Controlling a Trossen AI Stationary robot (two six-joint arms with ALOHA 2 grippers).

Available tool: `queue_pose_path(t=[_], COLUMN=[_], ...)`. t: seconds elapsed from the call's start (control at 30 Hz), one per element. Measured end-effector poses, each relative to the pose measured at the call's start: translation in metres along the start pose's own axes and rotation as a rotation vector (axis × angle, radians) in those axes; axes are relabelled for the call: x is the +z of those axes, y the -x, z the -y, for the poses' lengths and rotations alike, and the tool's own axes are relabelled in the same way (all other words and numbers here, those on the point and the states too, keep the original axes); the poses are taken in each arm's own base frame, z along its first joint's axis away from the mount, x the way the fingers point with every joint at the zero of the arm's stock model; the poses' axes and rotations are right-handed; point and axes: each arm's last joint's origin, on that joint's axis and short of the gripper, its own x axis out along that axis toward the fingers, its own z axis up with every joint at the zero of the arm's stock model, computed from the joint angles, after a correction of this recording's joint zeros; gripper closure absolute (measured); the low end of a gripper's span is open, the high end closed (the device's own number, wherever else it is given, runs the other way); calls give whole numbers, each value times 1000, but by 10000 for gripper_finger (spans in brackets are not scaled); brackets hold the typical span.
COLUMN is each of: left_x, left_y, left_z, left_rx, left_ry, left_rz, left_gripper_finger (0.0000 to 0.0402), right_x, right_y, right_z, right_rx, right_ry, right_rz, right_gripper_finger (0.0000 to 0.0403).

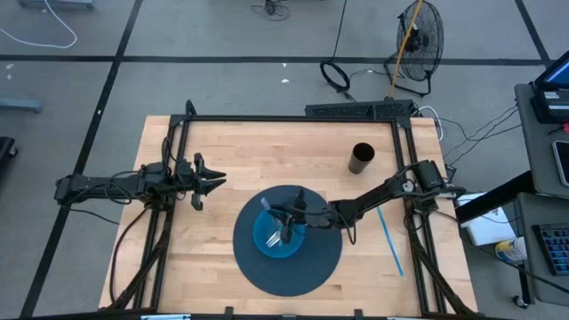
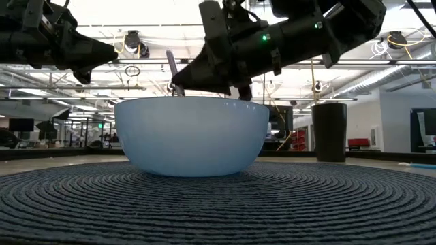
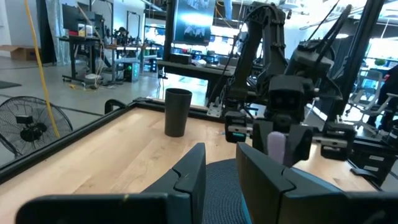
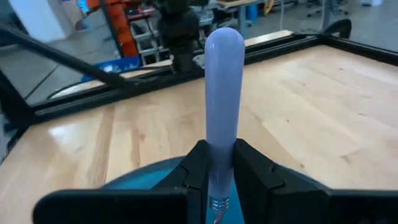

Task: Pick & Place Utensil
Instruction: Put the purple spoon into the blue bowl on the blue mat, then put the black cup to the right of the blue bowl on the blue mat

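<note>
A light blue bowl (image 1: 260, 236) (image 2: 192, 136) stands on a dark round woven placemat (image 1: 311, 267) at the table's middle. My right gripper (image 1: 298, 213) (image 4: 217, 157) reaches in from the table's right, over the bowl, shut on a whisk with a lavender handle (image 4: 222, 81). The whisk's metal wires (image 1: 278, 236) show inside the bowl's outline. My left gripper (image 1: 211, 180) (image 3: 221, 180) stands mostly shut at the table's left, apart from the placemat, with nothing between its fingers. My right gripper pinches the whisk's handle between its two fingers at its lower end (image 4: 219, 177), just above the metal neck. The fingers come nearly level from the table's right. The handle stands out past the fingertips, and the wires hang over the bowl; whether they touch it I cannot tell.
A black cup (image 1: 362, 158) (image 3: 177, 112) stands upright on the far right of the table. A thin blue stick (image 1: 389, 240) lies on the wood by the right arm's base. A black frame (image 1: 284, 118) rims the table top.
</note>
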Motion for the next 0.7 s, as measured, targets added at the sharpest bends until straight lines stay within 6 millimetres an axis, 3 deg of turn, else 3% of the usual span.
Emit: queue_pose_path(t=[0.4,0.7], left_x=[0,0], left_y=[0,0], left_z=[0,0], left_rx=[0,0], left_ry=[4,6], left_rz=[0,0], left_gripper_finger=[309,309], right_x=[-7,-8], right_y=[-2,-3], right_z=[8,9], right_rx=[-42,-49], right_ry=[-28,-47], right_rz=[-71,-82], right_gripper_finger=[357,296])
